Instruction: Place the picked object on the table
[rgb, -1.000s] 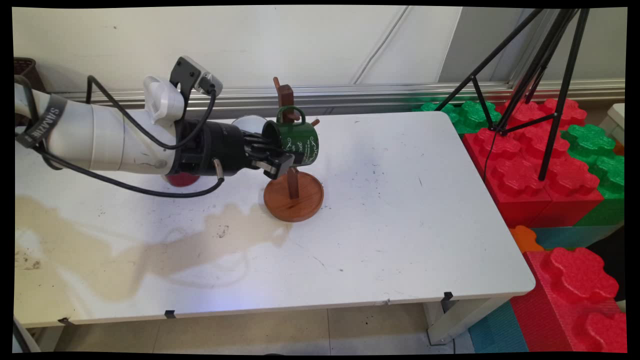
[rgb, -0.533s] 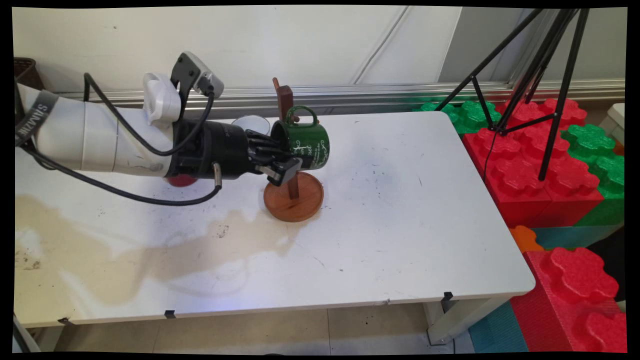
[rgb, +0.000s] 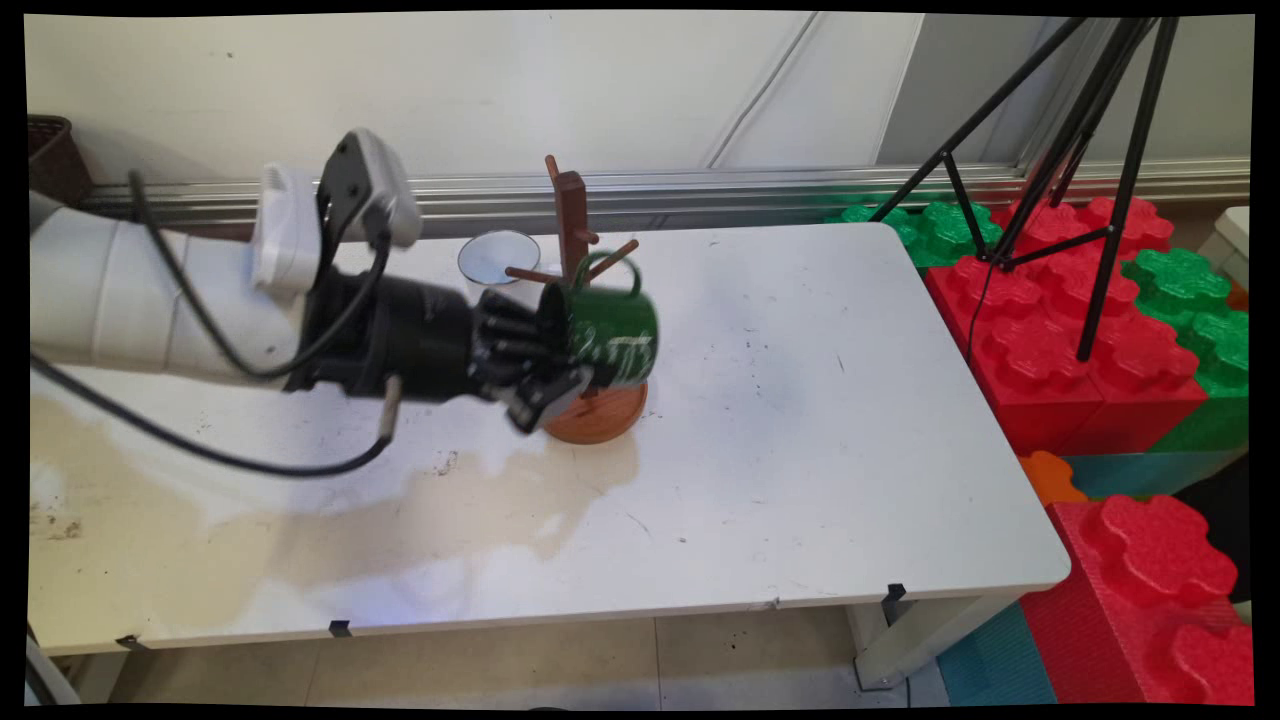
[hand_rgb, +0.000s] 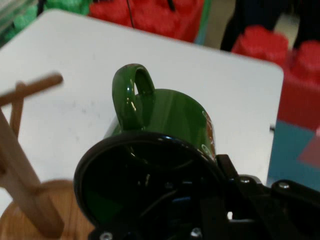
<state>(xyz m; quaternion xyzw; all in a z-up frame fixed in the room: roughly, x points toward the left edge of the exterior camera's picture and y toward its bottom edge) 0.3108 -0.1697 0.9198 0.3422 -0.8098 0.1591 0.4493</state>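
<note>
My gripper (rgb: 560, 355) is shut on the rim of a green mug (rgb: 608, 335), which lies on its side in the air with its handle up and its mouth toward the arm. The mug hangs just in front of a wooden mug tree (rgb: 573, 235) with a round base (rgb: 610, 415) and bare pegs. In the hand view the green mug (hand_rgb: 165, 125) fills the centre, its handle (hand_rgb: 131, 95) pointing up. One wall of the mug is clamped by my gripper (hand_rgb: 220, 175). The mug tree's post (hand_rgb: 22, 185) stands at the left, a peg (hand_rgb: 35, 87) reaching toward the handle.
A white cup (rgb: 497, 258) stands behind the mug tree, toward the left. The arm's shadow falls over the table's left front. Big red and green blocks (rgb: 1090, 330) and a black tripod (rgb: 1080, 150) stand beyond the table's right edge.
The arm has carried the green mug down and toward the near side, from beside the tree's upper pegs to in front of its lower post. The hold on the mug is unchanged.
</note>
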